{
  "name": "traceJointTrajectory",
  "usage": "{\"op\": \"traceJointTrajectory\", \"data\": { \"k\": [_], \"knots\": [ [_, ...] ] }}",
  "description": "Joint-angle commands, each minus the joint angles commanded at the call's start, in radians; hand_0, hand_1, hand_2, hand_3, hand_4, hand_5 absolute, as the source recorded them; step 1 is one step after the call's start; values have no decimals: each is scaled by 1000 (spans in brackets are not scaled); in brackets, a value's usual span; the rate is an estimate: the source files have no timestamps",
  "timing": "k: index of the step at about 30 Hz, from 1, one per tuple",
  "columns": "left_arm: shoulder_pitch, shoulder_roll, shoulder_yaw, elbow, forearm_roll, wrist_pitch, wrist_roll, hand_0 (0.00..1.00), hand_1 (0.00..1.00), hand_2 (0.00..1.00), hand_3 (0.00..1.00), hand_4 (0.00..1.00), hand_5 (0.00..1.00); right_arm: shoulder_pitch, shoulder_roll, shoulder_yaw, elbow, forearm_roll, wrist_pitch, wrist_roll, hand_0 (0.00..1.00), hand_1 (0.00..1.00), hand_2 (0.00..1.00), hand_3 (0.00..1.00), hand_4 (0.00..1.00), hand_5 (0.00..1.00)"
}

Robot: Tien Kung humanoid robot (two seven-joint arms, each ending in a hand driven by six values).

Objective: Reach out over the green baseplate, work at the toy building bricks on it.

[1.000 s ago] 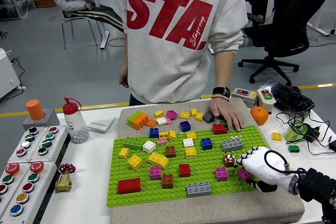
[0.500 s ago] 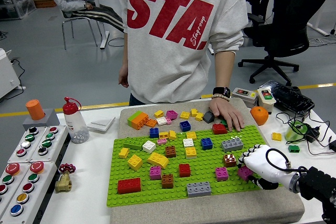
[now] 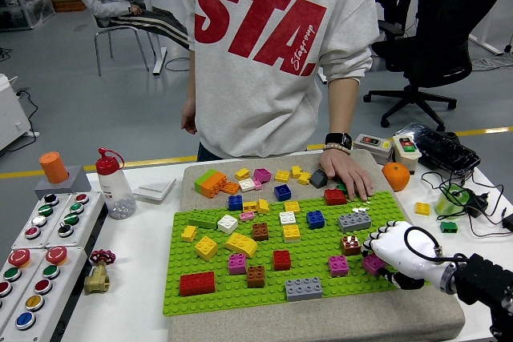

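The green baseplate (image 3: 264, 282) lies on a beige mat and carries several bricks: red (image 3: 197, 283), grey (image 3: 304, 287), yellow (image 3: 240, 243), blue (image 3: 315, 219), brown (image 3: 256, 275). My right hand (image 3: 387, 251), white with a black forearm, rests at the plate's right edge. Its fingers curl around a small magenta brick (image 3: 373, 263). A brown brick with white studs (image 3: 349, 244) sits just left of the fingertips. A person's hand (image 3: 347, 174) lies flat on the mat at the plate's far edge, next to a red brick (image 3: 334, 196). My left arm is out of sight.
Loose bricks (image 3: 240, 182) lie on the mat behind the plate. A button panel (image 3: 40, 254), a bottle (image 3: 115, 186) and a brass fitting (image 3: 97, 276) stand to the left. An orange (image 3: 395, 175), switch boxes (image 3: 385, 148), cables and a green object (image 3: 453, 198) crowd the right.
My right hand has shifted slightly toward the magenta brick at the plate's right edge; the move is very small. The person's hand has stayed put.
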Motion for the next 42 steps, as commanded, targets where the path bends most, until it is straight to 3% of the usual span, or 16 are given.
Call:
{"op": "traceJointTrajectory", "data": {
  "k": [16, 27, 34, 42],
  "knots": [
    [-9, 1, 2, 1, -1, -1, -1, 663, 618, 621, 485, 376, 998, 8, -1, -1, -6, 0, 8, 2, 701, 750, 773, 688, 571, 81],
    [-8, 0, 2, 0, 0, -1, 2, 663, 618, 621, 485, 376, 998, 3, -6, 1, 8, 0, -12, 6, 697, 744, 770, 657, 571, 81],
    [-2, -1, 2, -1, 4, -4, 6, 663, 618, 623, 487, 375, 998, -4, -9, 2, 33, 0, -24, 8, 682, 739, 765, 623, 575, 86],
    [2, -1, -1, -2, 9, -4, 6, 663, 618, 622, 486, 376, 998, -7, -23, 7, 115, 0, -30, 8, 679, 738, 765, 626, 577, 89]
  ]
}}
